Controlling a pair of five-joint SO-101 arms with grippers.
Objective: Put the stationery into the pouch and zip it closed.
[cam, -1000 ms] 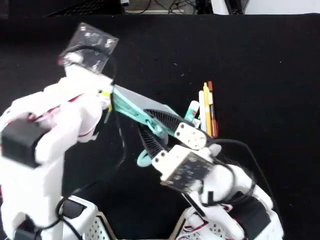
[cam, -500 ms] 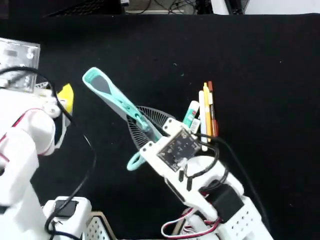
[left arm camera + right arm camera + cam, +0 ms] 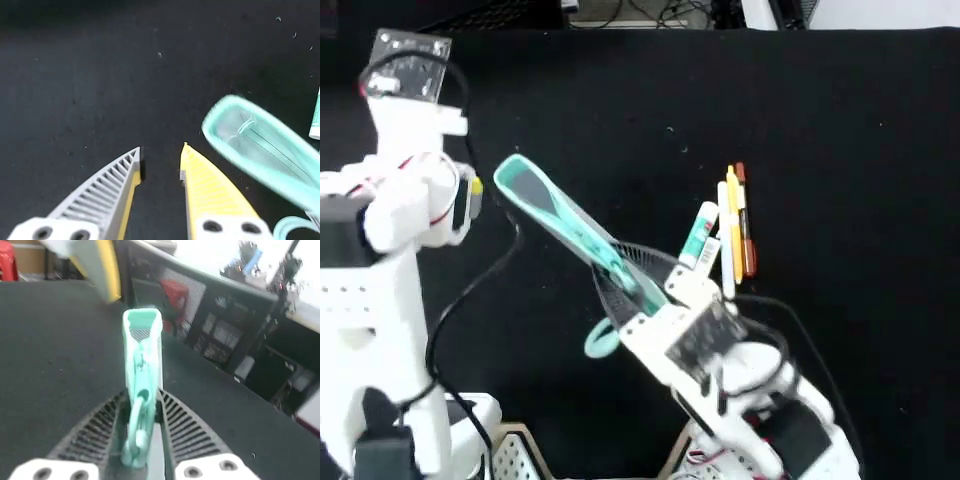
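The teal pouch (image 3: 575,232) is pinched between the fingers of the right gripper (image 3: 620,278), which are pressed against its two sides near the end that carries a teal loop (image 3: 601,341). In the right wrist view the pouch (image 3: 142,342) stands on its narrow edge between the dark ribbed fingers (image 3: 100,430), with the loop (image 3: 133,447) hanging at the near end. The pouch's other, rounded end points away from that gripper towards the left arm (image 3: 410,200), which stands just beyond it without touching it. The left gripper (image 3: 161,150) is spread, with one grey and one yellow finger and a gap of black cloth between them, and the pouch's rounded end (image 3: 250,145) lies just off the yellow finger (image 3: 207,190). Whether the pouch's zip is open cannot be told. Beyond the pouch's gripped end, three pens (image 3: 735,220) lie side by side on the black table (image 3: 840,120), with a teal-and-white stick (image 3: 698,236) between them and the pouch, all outside it.
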